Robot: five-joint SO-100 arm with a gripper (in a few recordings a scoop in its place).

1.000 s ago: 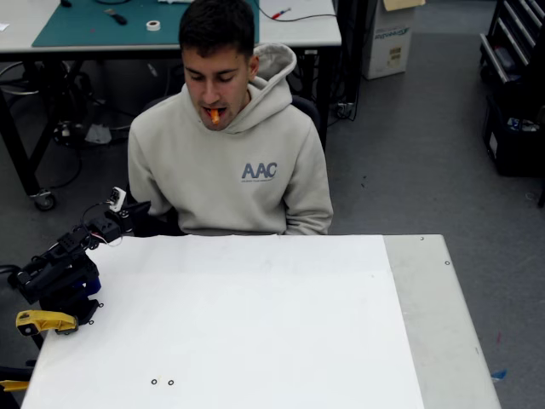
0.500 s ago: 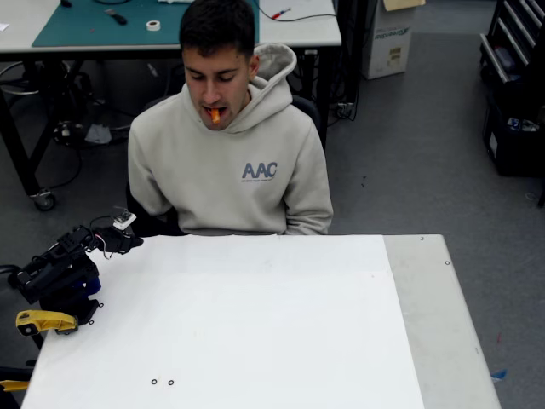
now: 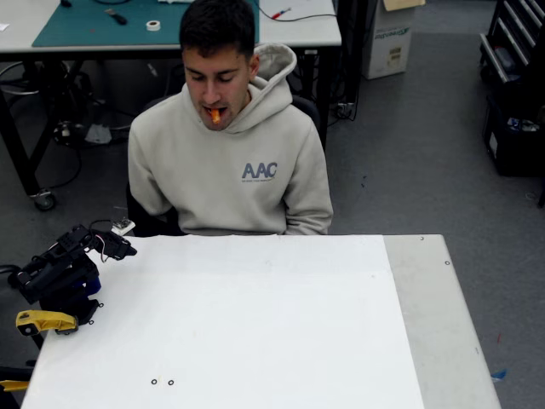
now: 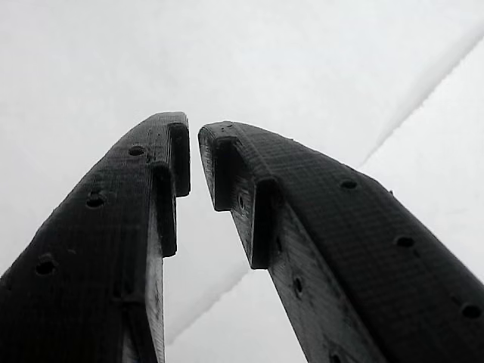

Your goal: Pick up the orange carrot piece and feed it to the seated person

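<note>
The orange carrot piece (image 3: 215,113) sits in the mouth of the seated person (image 3: 230,162), who wears a beige hoodie and faces the table. My black arm is folded low at the table's left edge, close to the person. Its gripper (image 3: 124,250) points toward the white tabletop (image 3: 255,324). In the wrist view the gripper (image 4: 193,132) has its two black fingertips almost touching over the white surface. Nothing is between them.
A yellow clamp-like part (image 3: 43,321) lies by the arm's base at the left edge. A grey strip (image 3: 434,324) runs along the table's right side. Behind the person stands a desk with a green mat (image 3: 102,24).
The gripper end of the arm has dropped from a raised pose down to the table's left edge. The person and the carrot piece have not moved.
</note>
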